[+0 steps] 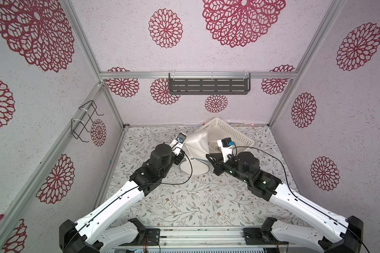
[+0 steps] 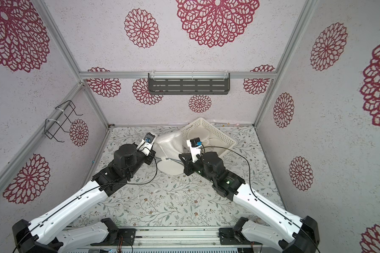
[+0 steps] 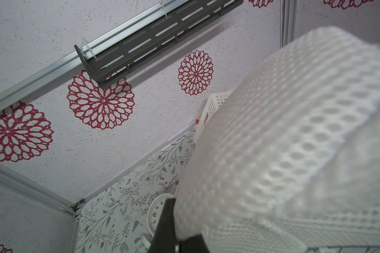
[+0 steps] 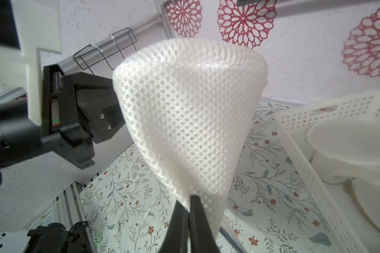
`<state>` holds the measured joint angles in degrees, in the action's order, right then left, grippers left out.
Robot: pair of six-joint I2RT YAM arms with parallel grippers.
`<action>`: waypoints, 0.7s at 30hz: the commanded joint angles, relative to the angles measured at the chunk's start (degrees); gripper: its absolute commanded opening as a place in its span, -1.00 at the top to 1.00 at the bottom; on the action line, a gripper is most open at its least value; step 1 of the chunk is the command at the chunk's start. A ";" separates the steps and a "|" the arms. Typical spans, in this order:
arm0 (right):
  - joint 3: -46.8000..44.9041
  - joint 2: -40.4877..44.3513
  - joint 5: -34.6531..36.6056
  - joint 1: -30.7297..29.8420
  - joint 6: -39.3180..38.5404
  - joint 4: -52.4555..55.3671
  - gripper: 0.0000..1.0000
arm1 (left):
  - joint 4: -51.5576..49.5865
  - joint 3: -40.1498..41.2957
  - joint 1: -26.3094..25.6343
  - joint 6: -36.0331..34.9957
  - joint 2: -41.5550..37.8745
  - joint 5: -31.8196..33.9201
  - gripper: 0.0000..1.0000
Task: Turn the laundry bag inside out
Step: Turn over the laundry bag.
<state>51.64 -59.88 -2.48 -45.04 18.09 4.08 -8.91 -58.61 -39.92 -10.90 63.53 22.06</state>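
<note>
Left gripper (image 3: 177, 232) and right gripper (image 4: 189, 219) were pinched shut on laundry bag (image 4: 184, 120). Grip step done; next, probably peel the mouth back.

Both top views look down from high behind the arms (image 1: 127, 192) over the whole surface (image 1: 184, 203). Each wrist view sits very near the bag (image 3: 272, 142), facing the back wall (image 3: 140, 142).
</note>
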 commanded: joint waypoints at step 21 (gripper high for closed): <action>5.95 5.10 -0.18 12.46 -22.66 10.65 -0.50 | 4.46 5.43 16.68 2.56 -2.62 -42.12 1.00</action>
<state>55.33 -55.44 -1.34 -33.08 6.50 9.82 -7.97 -53.93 -26.50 -5.89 62.30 -4.82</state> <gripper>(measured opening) 0.752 0.054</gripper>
